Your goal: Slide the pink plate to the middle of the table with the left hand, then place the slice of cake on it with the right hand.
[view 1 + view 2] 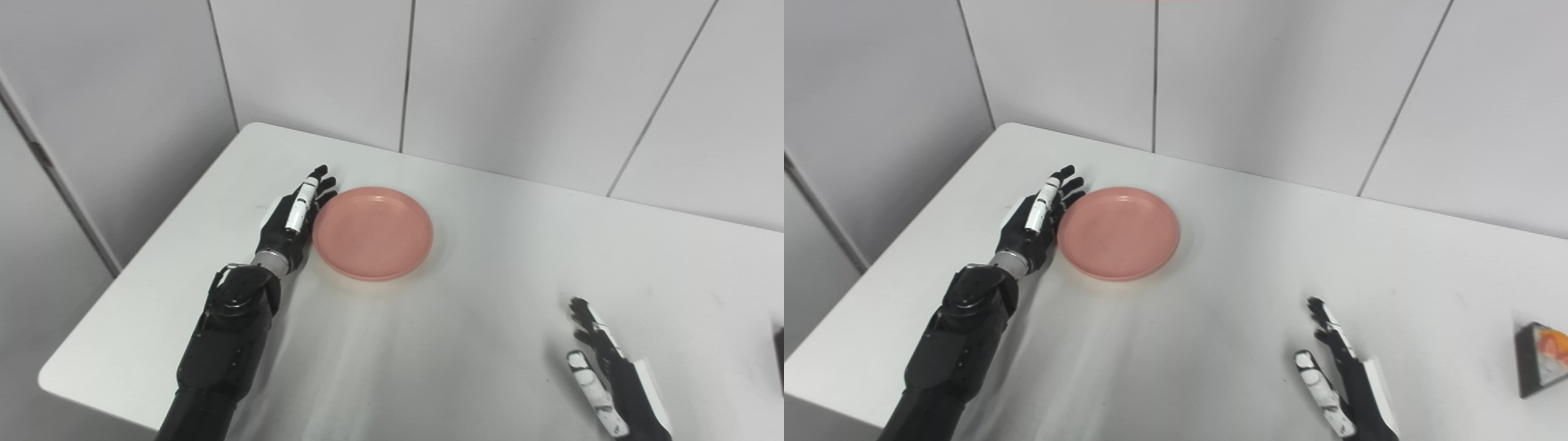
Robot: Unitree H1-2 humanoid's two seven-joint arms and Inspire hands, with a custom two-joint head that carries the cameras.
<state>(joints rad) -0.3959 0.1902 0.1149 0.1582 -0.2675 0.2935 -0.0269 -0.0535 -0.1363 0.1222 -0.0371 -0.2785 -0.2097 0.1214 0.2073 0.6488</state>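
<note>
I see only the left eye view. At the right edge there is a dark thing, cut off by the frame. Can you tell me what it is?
Observer: In the right eye view it is the slice of cake, a wedge with a dark side and an orange and white top.
Operator: Is the right hand touching it?
Observer: No. The right hand is open and apart from it, with bare table between them.
Operator: Does the cake stand fully on the table?
Observer: The frame crops its right part, so I cannot tell.
</note>
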